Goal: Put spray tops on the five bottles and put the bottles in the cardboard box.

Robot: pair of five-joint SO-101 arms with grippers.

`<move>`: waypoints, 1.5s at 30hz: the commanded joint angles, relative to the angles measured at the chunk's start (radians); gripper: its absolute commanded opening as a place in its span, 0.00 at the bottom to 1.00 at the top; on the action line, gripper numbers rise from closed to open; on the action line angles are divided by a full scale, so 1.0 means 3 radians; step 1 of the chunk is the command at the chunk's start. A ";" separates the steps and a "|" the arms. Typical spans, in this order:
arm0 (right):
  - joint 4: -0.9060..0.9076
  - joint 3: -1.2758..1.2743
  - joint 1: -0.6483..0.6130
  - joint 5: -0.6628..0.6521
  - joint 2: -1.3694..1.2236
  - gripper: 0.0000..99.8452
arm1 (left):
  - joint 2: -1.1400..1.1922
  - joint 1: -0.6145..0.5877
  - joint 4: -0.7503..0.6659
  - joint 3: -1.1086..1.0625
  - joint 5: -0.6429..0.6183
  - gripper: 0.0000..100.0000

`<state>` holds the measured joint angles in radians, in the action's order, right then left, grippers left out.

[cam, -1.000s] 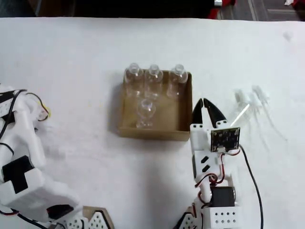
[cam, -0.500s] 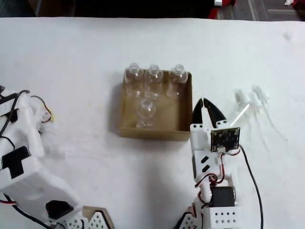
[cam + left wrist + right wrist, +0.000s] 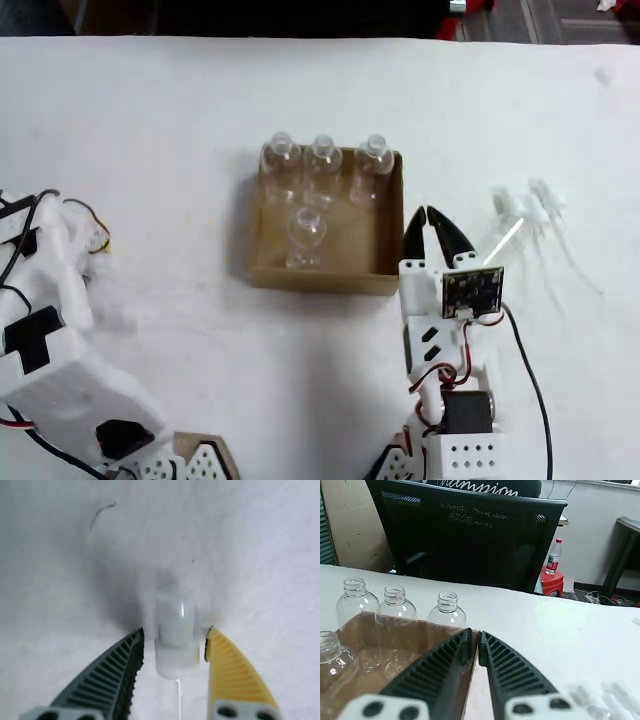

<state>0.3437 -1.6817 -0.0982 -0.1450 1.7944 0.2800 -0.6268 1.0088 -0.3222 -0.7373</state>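
The left arm (image 3: 45, 340) has swung slightly and settled, its spread left gripper (image 3: 174, 629) straddling a clear plastic spray top (image 3: 175, 612); the right gripper (image 3: 475, 632) stays pressed together, so a grasp looks imminent

Mid-table (image 3: 150, 120): cardboard box (image 3: 325, 277). In it, 3 bottles (image 3: 322, 165) in a row at far wall, 4th bottle (image 3: 306, 235) nearer me. Spray tops (image 3: 525, 210) rt of box, my right gripper (image 3: 424, 212) btwn. My left gripper (image 3: 174, 630) straddles one top (image 3: 175, 612).

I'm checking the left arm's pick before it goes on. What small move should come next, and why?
Probably shut the left gripper: its fingers flank the white and clear plastic spray top lying on the white table, a thin gap showing on each side, so it seems not yet gripped.
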 commanded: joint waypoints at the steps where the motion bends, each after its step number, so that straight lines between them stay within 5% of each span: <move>1: 0.0013 -0.0026 -0.0013 -0.0041 0.0023 0.02 | -0.0028 -0.0033 0.0010 0.0184 -0.0051 0.10; 4: 0.0013 -0.0026 -0.0013 -0.0041 0.0023 0.02 | -0.0018 -0.0033 0.0046 0.0292 -0.0041 0.01; 9: 0.0013 -0.0026 -0.0013 -0.0041 0.0023 0.02 | -0.0033 -0.0018 0.0261 0.0414 -0.0041 0.02; 23: 0.0013 -0.0026 0.0008 -0.0041 0.0018 0.02 | -0.0028 0.1107 0.2598 0.3222 -0.0031 0.02; 32: 0.0013 -0.0026 0.0013 -0.0041 0.0018 0.02 | -0.0427 0.1291 0.2588 0.4020 -0.0010 0.02; 39: 0.0003 -0.0026 0.0013 -0.0041 0.0018 0.02 | -0.1143 0.1905 0.2588 0.4061 0.1002 0.02; 45: 0.0008 -0.0026 0.0018 -0.0041 0.0018 0.02 | -0.1568 0.2089 0.2583 0.4020 0.1350 0.02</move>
<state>0.3437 -1.6817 -0.0982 -0.1450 1.7944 -0.0882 -0.0284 1.7791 0.8638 -0.3982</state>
